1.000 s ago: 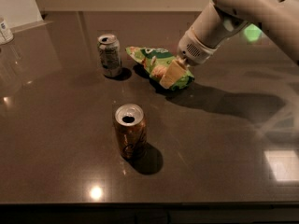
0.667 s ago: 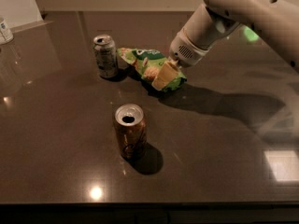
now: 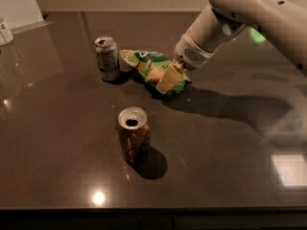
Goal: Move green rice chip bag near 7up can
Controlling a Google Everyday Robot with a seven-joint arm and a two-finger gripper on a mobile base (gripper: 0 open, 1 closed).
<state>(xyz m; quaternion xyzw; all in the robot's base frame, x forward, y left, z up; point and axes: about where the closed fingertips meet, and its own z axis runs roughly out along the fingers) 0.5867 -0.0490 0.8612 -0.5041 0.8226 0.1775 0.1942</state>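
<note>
The green rice chip bag (image 3: 146, 65) lies crinkled on the dark table, its left end right beside the 7up can (image 3: 107, 57), which stands upright at the back left. My gripper (image 3: 168, 78) comes down from the upper right and is opening at the right end of the bag, with one pale finger (image 3: 166, 80) showing over the bag. The bag's right end is partly hidden by the finger and the wrist.
A brown-orange can (image 3: 133, 134) stands upright in front, nearer the table's front edge (image 3: 153, 208). A white object (image 3: 5, 31) sits at the far left back. My arm (image 3: 249, 8) and its shadow cover the right back of the table.
My gripper has dragged the bag leftward across the table, from a gap away from the 7up can to right beside it. The 7up can has shifted a little leftward; the brown-orange can has stayed put.
</note>
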